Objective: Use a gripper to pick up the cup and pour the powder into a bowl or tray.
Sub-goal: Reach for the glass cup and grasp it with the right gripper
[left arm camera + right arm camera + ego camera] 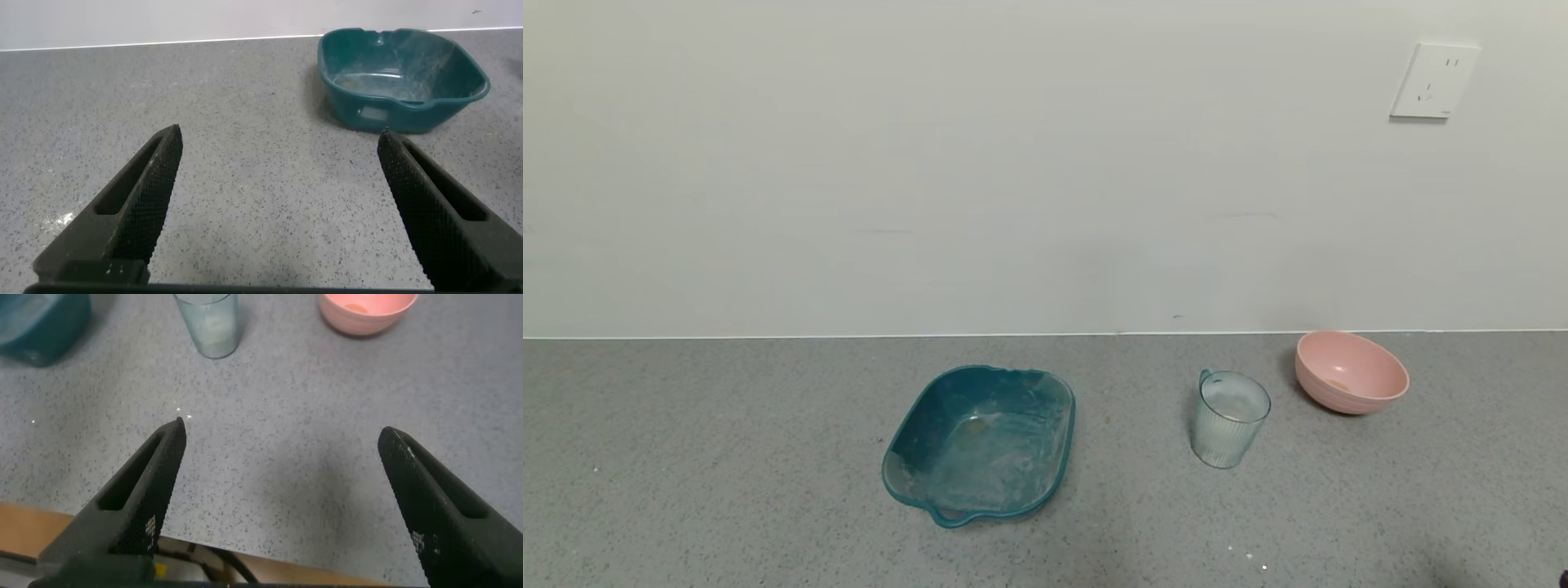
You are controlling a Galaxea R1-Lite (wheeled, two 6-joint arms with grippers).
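With its fingers spread wide and empty, the right hand [279, 498] should reach straight ahead for the ribbed translucent pale blue-green plastic cup [207, 323] standing on the speckled grey bench [294, 400], gripping mid-body and level, the round pink bowl [367, 311] just beyond to one side.

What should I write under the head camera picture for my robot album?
Ribbed pale blue-green plastic cup stands upright on the speckled grey counter, between a teal squarish tray and a round pink bowl.
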